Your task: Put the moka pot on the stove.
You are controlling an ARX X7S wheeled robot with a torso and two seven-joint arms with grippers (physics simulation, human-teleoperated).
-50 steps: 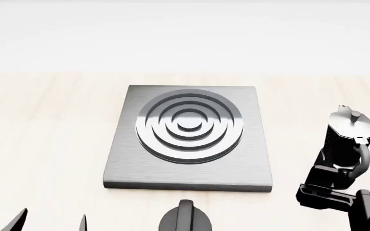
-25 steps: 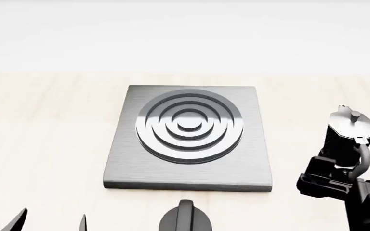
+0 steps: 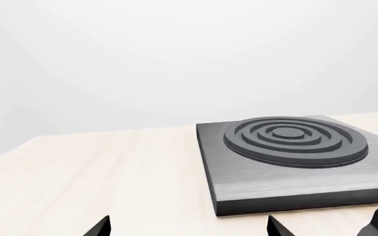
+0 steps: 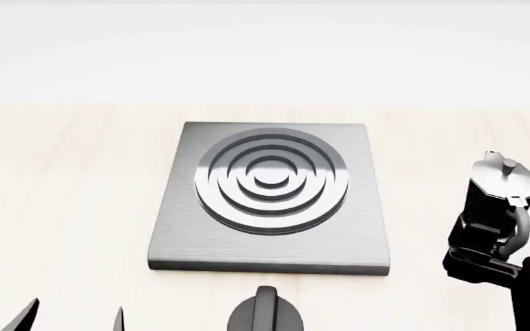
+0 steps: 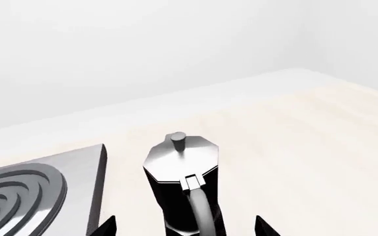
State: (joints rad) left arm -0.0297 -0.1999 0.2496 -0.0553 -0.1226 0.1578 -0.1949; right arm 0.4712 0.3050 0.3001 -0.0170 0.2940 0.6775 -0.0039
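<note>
pale wood table (image 4: 63, 207), stove (image 4: 270, 196), moka pot (image 4: 497, 196), black knob (image 4: 265, 314)

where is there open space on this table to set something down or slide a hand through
Bare wood lies left of the stove out to the table edge, and in the strip behind it. The burner top is free. It is crowded at the right, where the moka pot and right gripper stand, and around the knob in front.

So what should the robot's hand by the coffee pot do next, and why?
Probably ease the right hand forward a little more and then close on the pot. The wrist view shows its two fingertips spread on either side of the pot's lower body, not yet gripping. The pot stands upright on the table, to the right of the stove, so it must be grasped before it can be lifted across.
</note>
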